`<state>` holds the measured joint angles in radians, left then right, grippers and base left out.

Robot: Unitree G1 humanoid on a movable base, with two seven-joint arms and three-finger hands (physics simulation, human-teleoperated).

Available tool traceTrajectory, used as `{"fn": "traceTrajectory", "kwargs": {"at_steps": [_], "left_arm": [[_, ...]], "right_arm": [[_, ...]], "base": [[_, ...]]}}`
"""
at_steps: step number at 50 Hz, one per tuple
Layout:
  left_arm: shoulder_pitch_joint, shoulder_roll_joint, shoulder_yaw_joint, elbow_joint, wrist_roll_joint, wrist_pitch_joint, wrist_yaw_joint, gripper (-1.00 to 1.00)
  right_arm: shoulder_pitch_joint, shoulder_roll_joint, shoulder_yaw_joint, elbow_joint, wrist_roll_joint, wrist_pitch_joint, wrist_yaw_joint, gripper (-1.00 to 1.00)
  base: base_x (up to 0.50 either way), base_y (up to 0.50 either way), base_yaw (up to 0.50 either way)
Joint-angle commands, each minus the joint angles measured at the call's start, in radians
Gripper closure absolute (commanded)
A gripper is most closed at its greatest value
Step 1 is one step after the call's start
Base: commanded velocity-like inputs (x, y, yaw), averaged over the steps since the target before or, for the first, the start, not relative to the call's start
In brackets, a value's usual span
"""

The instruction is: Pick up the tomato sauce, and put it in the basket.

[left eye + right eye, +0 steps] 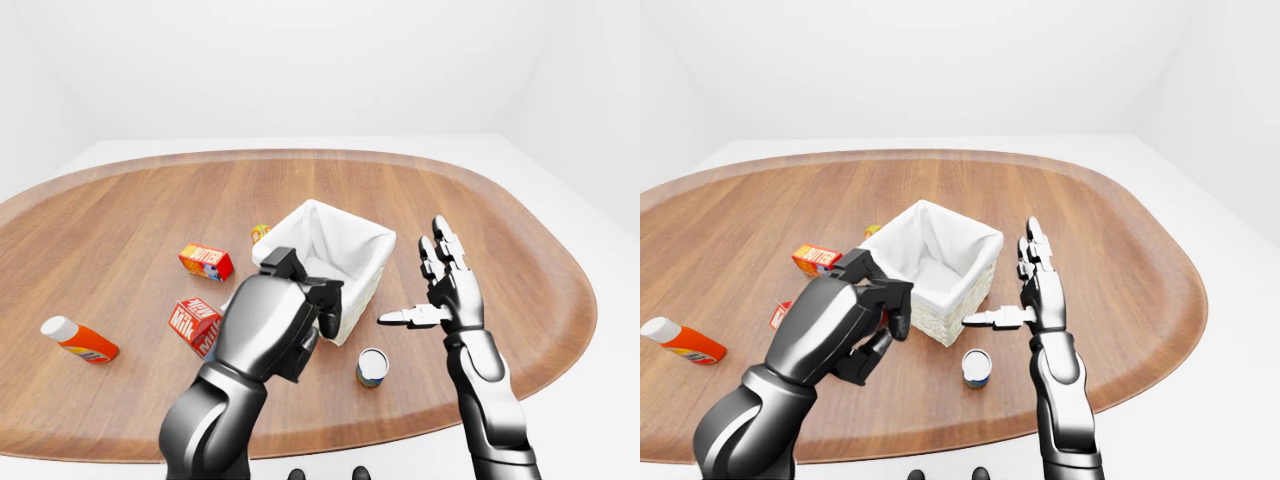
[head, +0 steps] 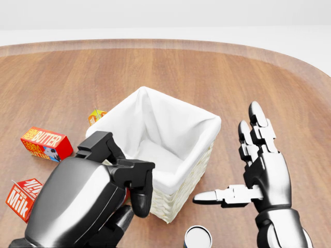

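Observation:
The white-lined wicker basket (image 2: 211, 122) stands mid-table in the head view. My left hand (image 2: 132, 204) is raised against its lower-left corner, fingers curled shut on the tomato sauce can (image 2: 126, 195). Only a red sliver of the can shows between the fingers; the rest is hidden behind the hand. My right hand (image 2: 230, 160) hovers open to the right of the basket, fingers pointing up and thumb pointing at the basket wall, holding nothing.
A second can (image 2: 198, 237) stands on the table below the basket. Left of the basket lie a butter box (image 2: 45, 143), a milk carton (image 2: 23, 196) and a small orange carton (image 2: 95, 116). An orange bottle (image 1: 78, 340) lies far left.

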<state>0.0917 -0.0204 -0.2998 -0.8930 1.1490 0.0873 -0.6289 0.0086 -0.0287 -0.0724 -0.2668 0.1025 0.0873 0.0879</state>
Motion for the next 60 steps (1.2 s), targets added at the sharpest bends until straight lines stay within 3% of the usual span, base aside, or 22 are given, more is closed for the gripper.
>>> {"fn": "traceTrajectory", "kwargs": {"at_steps": [1, 10, 21, 32, 45, 54, 60], "left_arm": [[-0.126, -0.050, 0.057, 0.038, 0.063, 0.000, -0.069, 1.00], [-0.308, -0.062, 0.131, 0.137, 0.102, 0.000, -0.069, 1.00], [-0.368, -0.079, 0.138, 0.182, 0.117, 0.000, -0.069, 1.00], [-0.488, -0.074, 0.166, 0.274, 0.109, 0.000, -0.069, 1.00], [-0.582, -0.012, 0.215, 0.484, -0.096, 0.000, -0.069, 1.00], [-0.673, 0.046, 0.256, 0.747, -0.284, 0.000, 0.078, 1.00], [-0.734, 0.077, 0.265, 0.839, -0.334, 0.000, 0.114, 1.00]], "right_arm": [[-0.001, 0.000, 0.000, 0.002, 0.000, 0.000, -0.001, -1.00], [0.000, 0.000, 0.000, 0.005, -0.001, 0.000, 0.000, -1.00], [-0.001, 0.000, 0.000, 0.003, -0.001, 0.000, 0.000, -1.00], [-0.003, -0.001, -0.001, 0.002, 0.000, 0.000, -0.002, -1.00], [-0.001, -0.001, 0.001, 0.002, -0.001, 0.000, -0.002, -1.00], [-0.012, -0.002, -0.005, 0.000, 0.003, 0.000, -0.005, -1.00], [-0.009, -0.002, -0.002, 0.008, 0.001, 0.000, -0.004, -1.00]], "base": [[0.00, 0.00, 0.00], [0.00, 0.00, 0.00], [0.00, 0.00, 0.00], [0.00, 0.00, 0.00], [0.00, 0.00, 0.00], [0.00, 0.00, 0.00], [0.00, 0.00, 0.00]]}}
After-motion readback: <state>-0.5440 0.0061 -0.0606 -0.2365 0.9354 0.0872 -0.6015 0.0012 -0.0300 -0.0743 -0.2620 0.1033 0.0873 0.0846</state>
